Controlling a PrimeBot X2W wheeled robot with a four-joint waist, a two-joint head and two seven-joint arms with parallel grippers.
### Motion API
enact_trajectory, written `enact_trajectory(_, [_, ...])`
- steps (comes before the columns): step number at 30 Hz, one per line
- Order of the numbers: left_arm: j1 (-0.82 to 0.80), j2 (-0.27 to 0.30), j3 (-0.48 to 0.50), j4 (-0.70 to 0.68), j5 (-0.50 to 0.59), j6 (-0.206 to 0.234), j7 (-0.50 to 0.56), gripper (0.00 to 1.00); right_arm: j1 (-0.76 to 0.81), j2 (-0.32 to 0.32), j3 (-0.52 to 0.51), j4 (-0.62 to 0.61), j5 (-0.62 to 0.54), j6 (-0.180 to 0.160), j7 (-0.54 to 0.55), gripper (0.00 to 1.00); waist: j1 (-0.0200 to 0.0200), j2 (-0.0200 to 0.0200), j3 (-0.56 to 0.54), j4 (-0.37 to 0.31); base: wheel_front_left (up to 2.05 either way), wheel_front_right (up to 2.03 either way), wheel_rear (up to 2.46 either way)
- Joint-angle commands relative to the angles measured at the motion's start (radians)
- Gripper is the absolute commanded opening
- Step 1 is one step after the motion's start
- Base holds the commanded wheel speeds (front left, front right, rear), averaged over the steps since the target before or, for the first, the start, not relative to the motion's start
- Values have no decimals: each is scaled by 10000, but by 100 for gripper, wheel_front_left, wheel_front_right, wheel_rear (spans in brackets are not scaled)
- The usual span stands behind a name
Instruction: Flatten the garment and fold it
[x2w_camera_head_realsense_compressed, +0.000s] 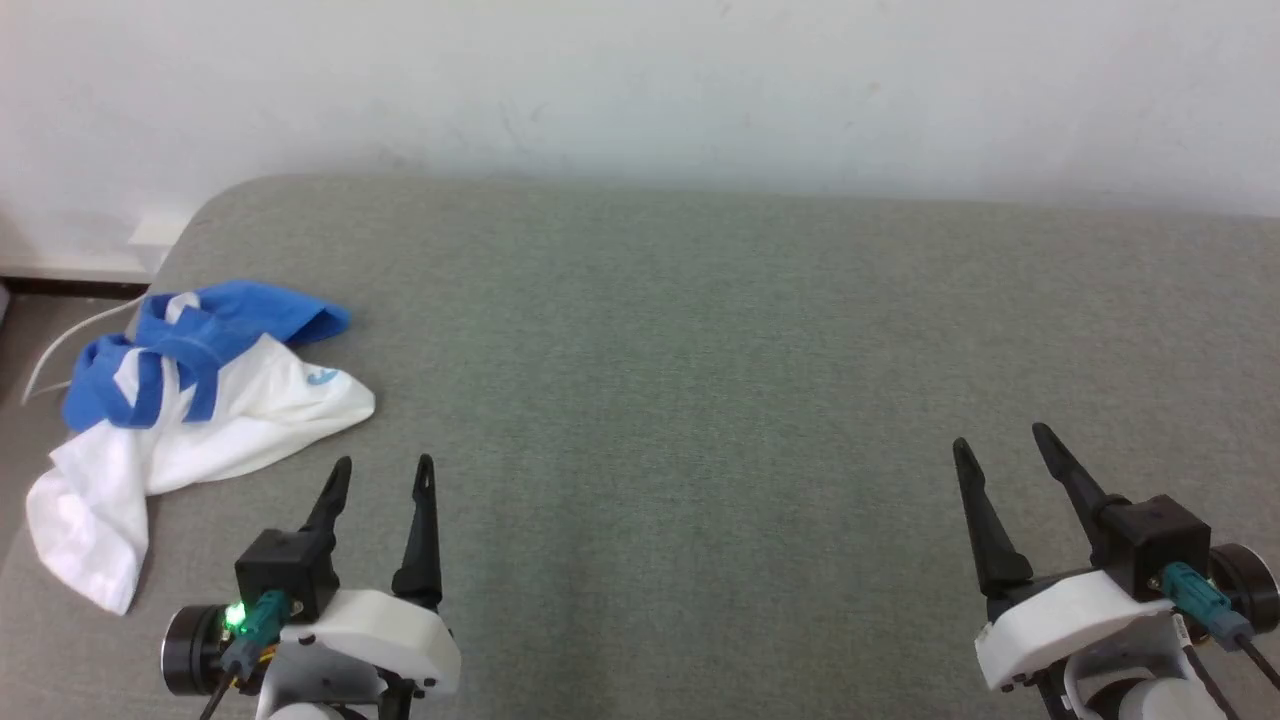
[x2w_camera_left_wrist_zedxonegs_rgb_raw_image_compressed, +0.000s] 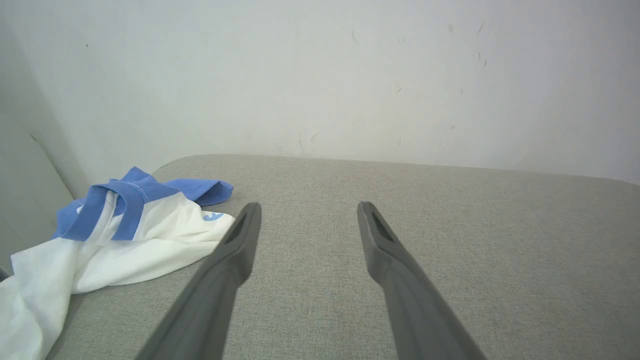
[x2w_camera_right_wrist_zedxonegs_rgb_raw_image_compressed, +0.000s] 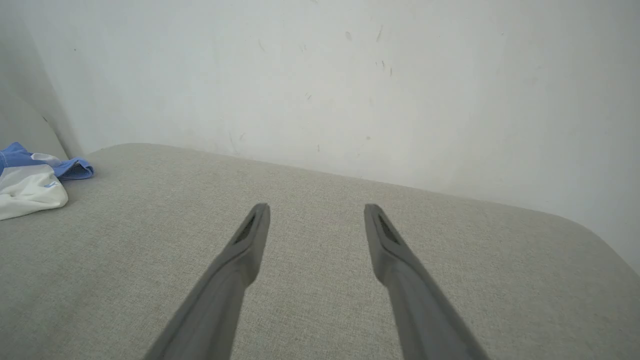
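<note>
Head view with both wrist views, read near to far. At the near edge of the worktop (x2w_camera_head_realsense_compressed: 700, 400), the left gripper (x2w_camera_head_realsense_compressed: 384, 461) and the right gripper (x2w_camera_head_realsense_compressed: 1000, 436) stand well apart, one towards each near corner. Each has a glossy white moulded shell, a black block-shaped housing and two long dark fingers (x2w_camera_left_wrist_zedxonegs_rgb_raw_image_compressed: 235, 250) that taper to narrow, blunt tips. A small green light (x2w_camera_head_realsense_compressed: 235, 615) glows on the left gripper's base. Both pairs of jaws are spread wide with nothing between them, and bare cloth shows in each gap. The tips are held clear of the surface.

The worktop is covered in a grey-green woven fabric with a fine, even, matte grain, and its far-left corner is broadly rounded.

The garment (x2w_camera_head_realsense_compressed: 230, 420) lies crumpled in a loose heap at the left edge, just beyond and to the left of the left gripper and apart from its fingers. It is soft white jersey with bright-blue sleeves and a blue neckband, bunched in rounded folds. The blue parts are piled on the far side and the white body is on the near side. A small blue mark (x2w_camera_head_realsense_compressed: 322, 377) shows near the heap's right-hand fold. The nearest white lobe reaches the left edge and appears to spill over it.

Beyond that edge a thin white cable (x2w_camera_head_realsense_compressed: 60, 350) curves across the floor. A matte white wall (x2w_camera_head_realsense_compressed: 640, 90), lightly scuffed, rises behind the straight far edge.
</note>
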Motion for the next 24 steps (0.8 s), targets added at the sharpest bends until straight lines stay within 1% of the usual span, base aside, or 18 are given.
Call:
enact_trajectory(1, [-152,-5,65,-32,-184,17,-137,100,61,11,26,-97,17,-5,-104,100,0,-1,-16,293,0,0,0])
enact_trajectory(9, [-155,-6,198,-65,-444,43,-284,100,85,13,125,-337,7,-6,-176,100,0,-1,-24,938,0,0,0])
enact_trajectory(17, [-140,-7,303,-77,-802,183,-451,100,92,15,288,-562,10,-7,-246,100,0,-1,-27,1687,-1,-1,-1])
enact_trajectory(24, [-87,-8,310,-101,-842,287,-598,100,139,17,447,-639,81,-8,-359,100,0,-1,-127,2098,-19,-19,-19])
